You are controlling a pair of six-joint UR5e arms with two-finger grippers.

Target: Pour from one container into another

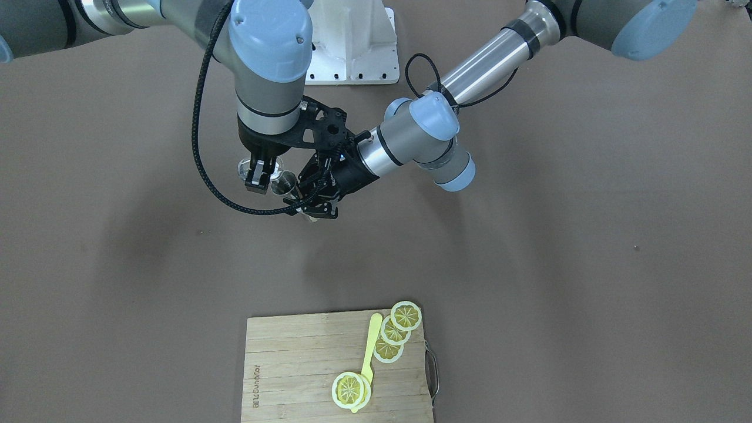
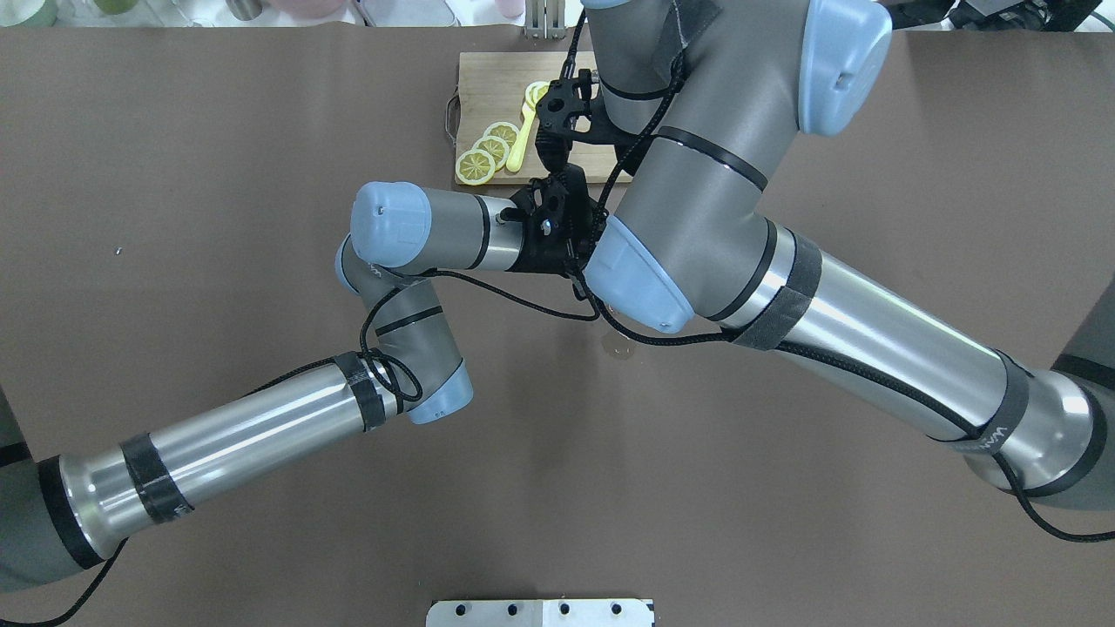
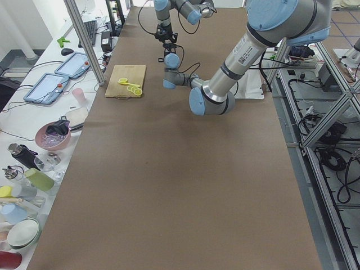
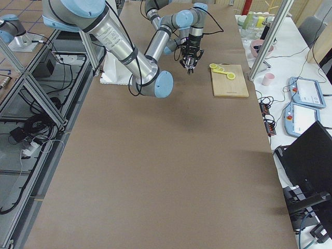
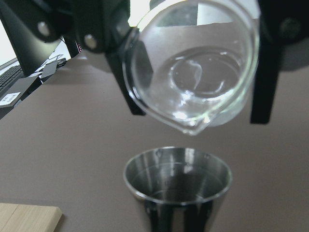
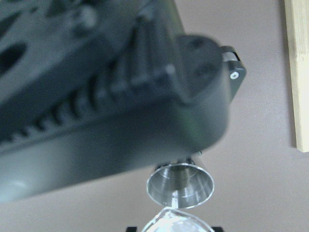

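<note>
Pouring pose above the table (image 1: 529, 264). The right gripper (image 1: 258, 179) is clamped on the tilted glass cup (image 5: 193, 72), whose spout hangs just over the open mouth of the jigger (image 5: 177, 179) (no contact). The left gripper (image 1: 314, 202) grasps the jigger. The 2 vessels are well apart from the cutting board (image 1: 294, 352).

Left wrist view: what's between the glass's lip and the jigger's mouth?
Nothing. In the left wrist view the spout of the glass hangs above the jigger, with only table behind the gap; no stream shows.
</note>
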